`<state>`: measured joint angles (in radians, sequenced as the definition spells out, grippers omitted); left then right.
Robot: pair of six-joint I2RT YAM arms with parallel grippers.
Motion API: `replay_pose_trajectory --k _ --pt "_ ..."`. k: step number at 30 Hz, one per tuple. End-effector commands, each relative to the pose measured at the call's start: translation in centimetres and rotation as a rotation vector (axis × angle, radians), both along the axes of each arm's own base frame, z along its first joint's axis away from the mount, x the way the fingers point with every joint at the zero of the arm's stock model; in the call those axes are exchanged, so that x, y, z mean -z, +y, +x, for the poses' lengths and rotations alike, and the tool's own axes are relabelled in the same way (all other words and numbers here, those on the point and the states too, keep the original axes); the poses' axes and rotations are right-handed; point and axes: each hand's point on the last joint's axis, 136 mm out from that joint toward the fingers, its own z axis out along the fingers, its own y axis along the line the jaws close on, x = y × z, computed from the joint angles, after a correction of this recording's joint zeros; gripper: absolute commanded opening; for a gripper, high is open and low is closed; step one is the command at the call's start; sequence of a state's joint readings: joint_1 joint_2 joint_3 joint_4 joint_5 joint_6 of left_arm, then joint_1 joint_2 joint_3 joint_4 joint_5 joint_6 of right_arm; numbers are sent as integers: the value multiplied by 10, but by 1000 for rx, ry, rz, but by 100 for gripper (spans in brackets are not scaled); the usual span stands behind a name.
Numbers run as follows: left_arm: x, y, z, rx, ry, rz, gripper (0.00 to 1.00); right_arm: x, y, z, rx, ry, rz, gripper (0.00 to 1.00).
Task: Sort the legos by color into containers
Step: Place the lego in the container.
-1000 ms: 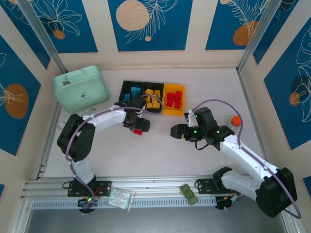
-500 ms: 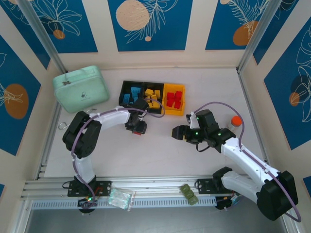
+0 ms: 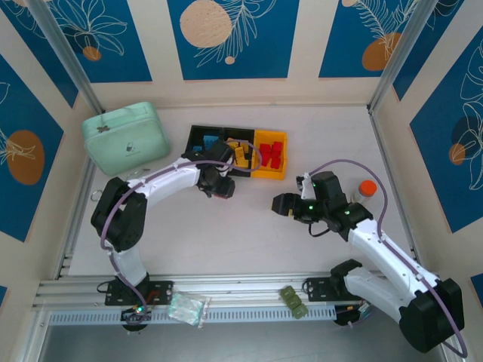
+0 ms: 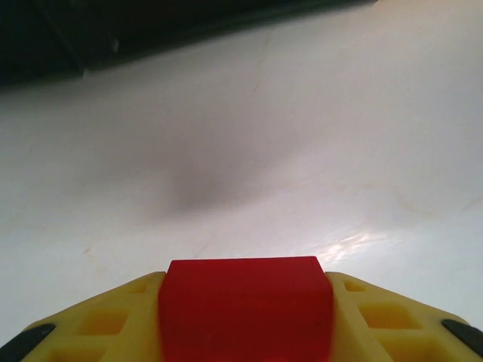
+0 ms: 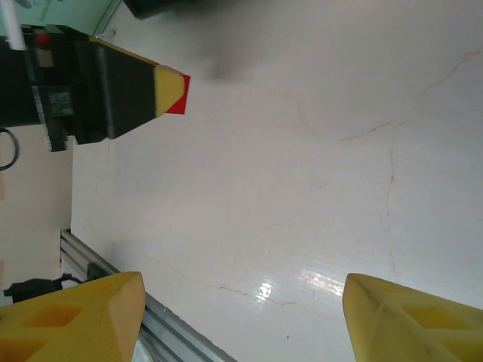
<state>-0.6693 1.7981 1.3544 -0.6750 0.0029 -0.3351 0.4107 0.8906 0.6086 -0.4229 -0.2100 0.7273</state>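
Note:
A red lego is pinched between the yellow fingers of my left gripper, held just above the table in front of the containers. These are three joined bins. The left black one holds blue legos, the middle black one yellow legos, and the yellow one red legos. My right gripper hangs open over bare table right of centre, nothing between its fingertips. In the right wrist view the left gripper shows with the red lego at its tip.
A mint-green lidded case sits at the back left. An orange-capped object stands by the right arm. On the front rail lie an olive-green toy and a small plastic bag.
My left gripper has shut on the red lego and carried it up toward the containers. The right gripper has drifted slightly to the right, staying open.

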Motion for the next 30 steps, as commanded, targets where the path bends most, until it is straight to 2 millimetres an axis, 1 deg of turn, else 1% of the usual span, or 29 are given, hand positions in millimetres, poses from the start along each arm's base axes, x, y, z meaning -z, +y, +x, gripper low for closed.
replay_pose_trajectory --k 1,6,11,15,18,21,30 --pt "-23 -22 0 29 -2 -57 45 10 -15 -7 54 49 -6 70" --pt "-39 -48 16 50 -22 -95 45 3 -29 -5 113 32 18 70" --pt "-45 -71 33 55 -34 -124 45 1 -41 4 180 8 17 70" --pt "-48 -93 46 60 -39 -153 45 -3 -46 15 224 -5 43 70" --pt "-46 -110 55 71 -32 -166 45 -3 -49 18 237 -3 47 70" --pt "-43 -124 62 76 -30 -175 45 0 -52 17 244 8 42 69" --pt "-30 -155 87 61 -33 -221 45 5 -59 11 278 23 48 69"
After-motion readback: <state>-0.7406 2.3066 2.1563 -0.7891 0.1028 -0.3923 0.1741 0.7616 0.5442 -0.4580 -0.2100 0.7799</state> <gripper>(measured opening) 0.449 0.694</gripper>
